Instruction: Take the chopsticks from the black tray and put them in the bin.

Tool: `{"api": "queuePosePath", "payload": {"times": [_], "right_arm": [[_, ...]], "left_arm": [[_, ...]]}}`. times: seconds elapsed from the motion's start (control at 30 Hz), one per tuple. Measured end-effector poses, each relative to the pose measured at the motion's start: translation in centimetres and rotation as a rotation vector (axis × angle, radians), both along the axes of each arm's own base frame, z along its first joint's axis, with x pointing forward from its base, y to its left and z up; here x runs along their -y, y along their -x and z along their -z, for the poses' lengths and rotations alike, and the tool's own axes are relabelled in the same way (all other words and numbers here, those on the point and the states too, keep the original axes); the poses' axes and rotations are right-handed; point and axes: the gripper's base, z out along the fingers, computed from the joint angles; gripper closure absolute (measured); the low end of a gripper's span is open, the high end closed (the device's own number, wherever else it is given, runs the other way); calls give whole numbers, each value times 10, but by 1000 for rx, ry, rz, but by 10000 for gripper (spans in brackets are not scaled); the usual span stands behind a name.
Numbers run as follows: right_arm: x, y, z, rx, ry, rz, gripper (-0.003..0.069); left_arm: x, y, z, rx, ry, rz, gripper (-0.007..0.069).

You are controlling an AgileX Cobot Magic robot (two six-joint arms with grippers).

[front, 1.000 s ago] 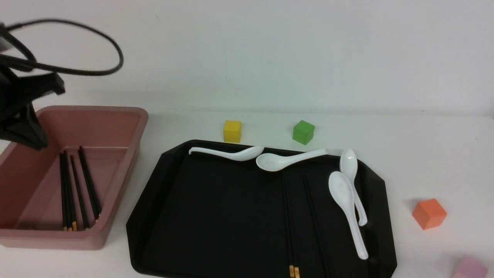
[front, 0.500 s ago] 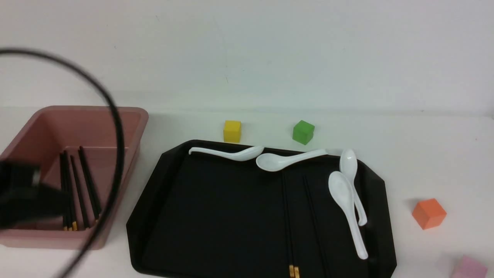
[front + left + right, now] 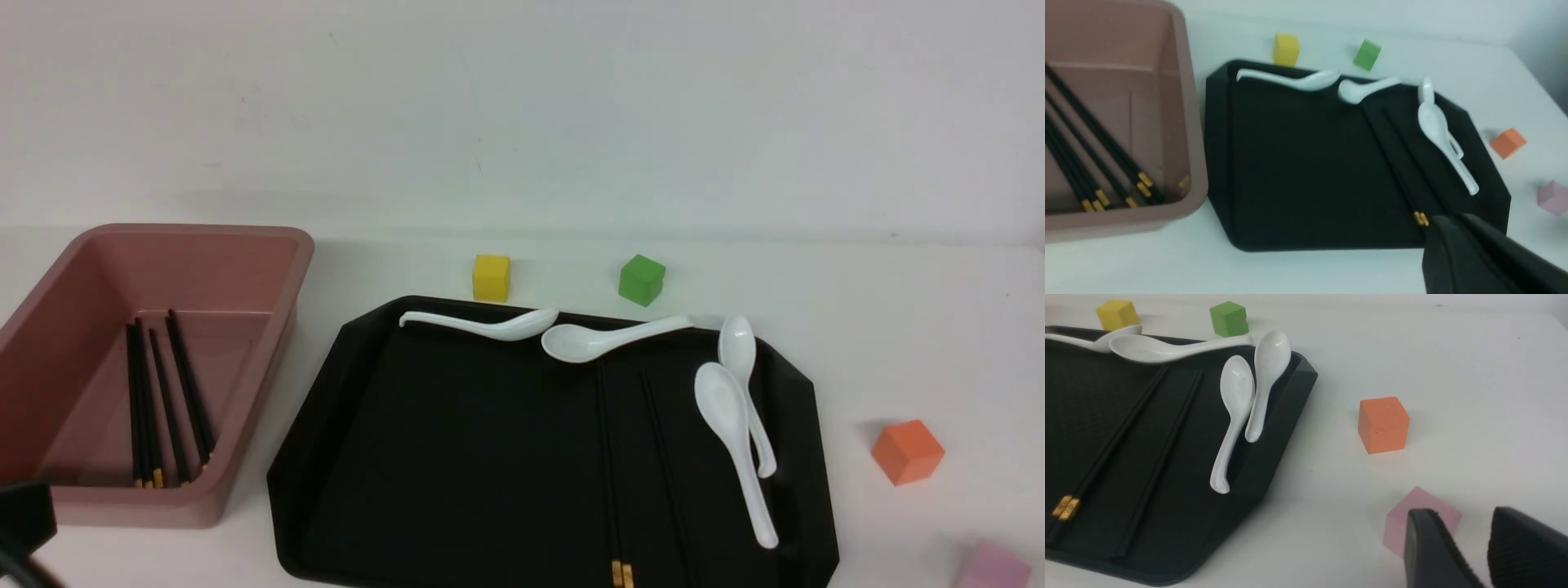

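The black tray lies in the middle of the table. Black chopsticks lie lengthwise on its right half, a pair with gold ends at the near rim; they also show in the left wrist view and right wrist view. The pink bin stands to the left and holds several chopsticks. My left gripper is shut and empty, high by the bin's near left corner. My right gripper is open and empty, over the table right of the tray.
Several white spoons lie along the tray's far and right rims. A yellow cube and a green cube stand behind the tray. An orange cube and a pink cube sit right of it, the pink cube just beyond my right fingertips.
My left arm and its cable have swept down from above the bin's far left side and almost left the front view. The chopsticks and spoons have not moved.
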Motion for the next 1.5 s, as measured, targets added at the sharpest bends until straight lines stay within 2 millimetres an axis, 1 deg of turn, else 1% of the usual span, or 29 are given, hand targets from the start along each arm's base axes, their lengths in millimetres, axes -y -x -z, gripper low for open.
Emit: {"api": "queuePosePath", "payload": {"times": [0.53,0.67,0.77,0.83,0.9,1.03,1.13,1.17,1.2,1.27,1.37,1.5], "right_arm": [[0,0,0,0,0,0,419],[0,0,0,0,0,0,419],[0,0,0,0,0,0,419],[0,0,0,0,0,0,419],[0,0,0,0,0,0,419],[0,0,0,0,0,0,419],[0,0,0,0,0,0,419],[0,0,0,0,0,0,419],[0,0,0,0,0,0,419],[0,0,0,0,0,0,419],[0,0,0,0,0,0,419],[0,0,0,0,-1,0,419]], "left_arm": [[0,0,-1,13,-5,-2,637],[-3,-5,1,53,19,-42,637],[-8,-14,8,76,79,-117,637],[-12,-19,17,80,117,-178,636],[-16,-21,32,76,142,-227,636],[-22,-21,68,33,136,-278,636],[-25,-17,98,2,129,-305,635],[-25,-15,104,2,126,-309,634],[-27,-13,115,0,118,-318,634],[-29,-9,132,9,101,-327,634],[-31,-6,149,39,73,-334,630],[-32,-3,165,87,47,-337,627]]}}
